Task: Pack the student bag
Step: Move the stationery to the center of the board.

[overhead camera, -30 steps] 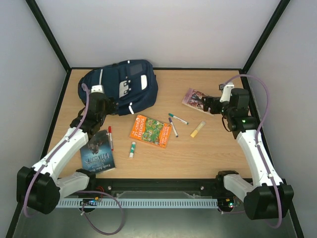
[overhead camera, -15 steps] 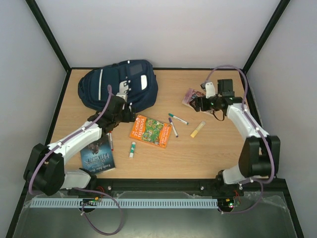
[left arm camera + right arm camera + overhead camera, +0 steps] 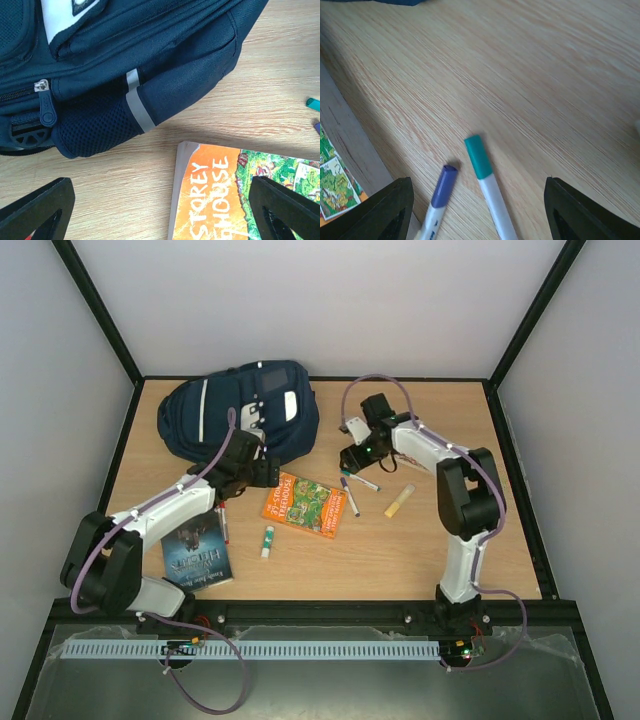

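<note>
Gaping wide, the left gripper faced the student bag, its zipper pull visible only from that wrist; the right gripper, equally wide, hung over a teal pen and a purple pen.

Left arm and right arm: white link shells, black joint housings, bulky black shoulder blocks. One lilac cable looped along each. Left tool and right tool black. Fingers matte black wedges with triangular cut-outs.
</note>
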Available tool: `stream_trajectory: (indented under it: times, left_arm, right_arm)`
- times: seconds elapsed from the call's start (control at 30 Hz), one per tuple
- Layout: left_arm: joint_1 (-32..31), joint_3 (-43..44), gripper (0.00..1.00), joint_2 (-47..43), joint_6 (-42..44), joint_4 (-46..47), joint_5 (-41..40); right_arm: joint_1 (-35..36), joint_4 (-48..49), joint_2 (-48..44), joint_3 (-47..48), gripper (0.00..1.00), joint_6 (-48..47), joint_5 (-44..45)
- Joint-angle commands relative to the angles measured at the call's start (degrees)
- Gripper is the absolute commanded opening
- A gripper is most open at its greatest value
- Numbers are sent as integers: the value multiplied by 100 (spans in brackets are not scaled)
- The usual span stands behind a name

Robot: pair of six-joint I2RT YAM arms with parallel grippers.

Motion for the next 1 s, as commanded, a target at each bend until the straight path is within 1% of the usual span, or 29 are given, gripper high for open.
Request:
stream_trajectory:
  times: [0.0,0.2,0.43,0.57,0.67,0.83,0.9,0.97]
  left_arm:
    - [-22,207,98,46,-107,-182,50]
    - [-23,228,98,43,-114,-231,27]
    - [-31,240,98,44,-147,-249,16]
    - [-31,262,98,77,-163,-279,-2]
    - [-30,277,98,102,-176,-297,-11]
    - [-31,276,98,112,-182,-311,-29]
    - [-39,287,98,125,-191,-324,-29]
    - [-40,298,98,132,-198,-328,-29]
  right_arm:
    - [332,-647,359,434,72,-145,430]
    - [628,-639,625,473,72,-96,1037]
    - [660,-727,652,312,63,-144,1182]
    - [660,-730,598,94,57,-207,1154]
    - [660,-725,572,-64,48,-221,1162]
    - [660,-669,488,-367,41,-225,1235]
    - [660,-684,439,-473,40,-223,1283]
    - [660,-669,336,-597,43,-224,1286]
